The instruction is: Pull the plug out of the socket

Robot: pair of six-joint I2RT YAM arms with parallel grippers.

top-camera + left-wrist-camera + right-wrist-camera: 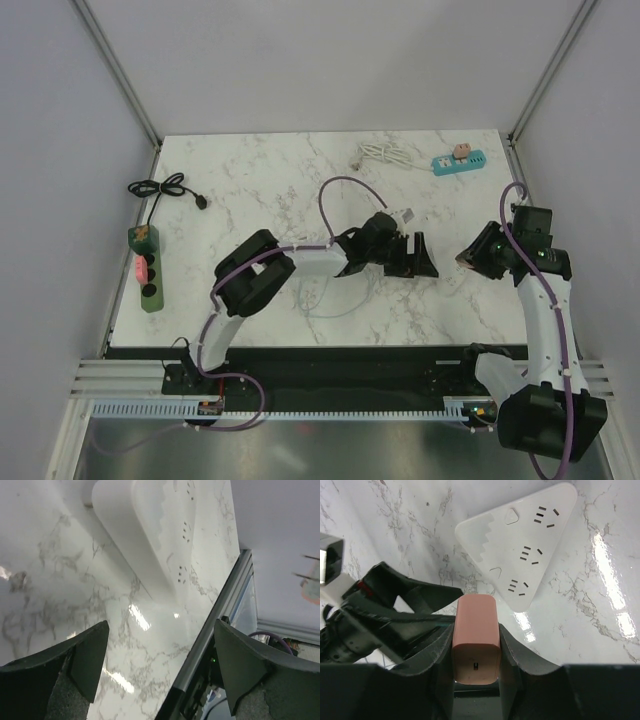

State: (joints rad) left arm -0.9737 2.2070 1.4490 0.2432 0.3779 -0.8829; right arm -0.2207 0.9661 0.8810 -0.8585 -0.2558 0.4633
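- The pink plug (475, 630) is a small blocky adapter with rounded corners. It sits low in the middle of the right wrist view, clamped by its two broad flat sides in the right gripper (475, 647).
- The right gripper's jaws are closed snugly against the plug, and its top end pokes out past the fingertips.
- At the right edge of the left wrist view the same plug (310, 582) hangs in the air with two thin prongs bare. I judge it free of its holes.
- The white triangular socket strip (520, 550) lies flat on the marble counter (600, 630), in the upper right of the right wrist view. Every outlet I can see is empty.
- The left gripper (160, 630) is spread wide and holds nothing. The strip (150, 530) lies beyond its fingertips, in the upper middle of that frame, not between them.
- In the top view the left gripper (412, 258) sits mid-counter, with the right gripper (476, 258) just to its right.
- Handling, as I judge it:
  - The plug looks like light, stiff, smooth plastic, so it could slip under a weak pinch. The flat sides are the right hold, and the prongs should be kept clear.
  - The strip also looks light and rigid. It would likely lift or slide along with a tight plug unless pressed down on its flat top.
- A teal power strip (458, 161) at the upper right of the top view carries another pinkish plug (461, 151), well apart from both grippers.
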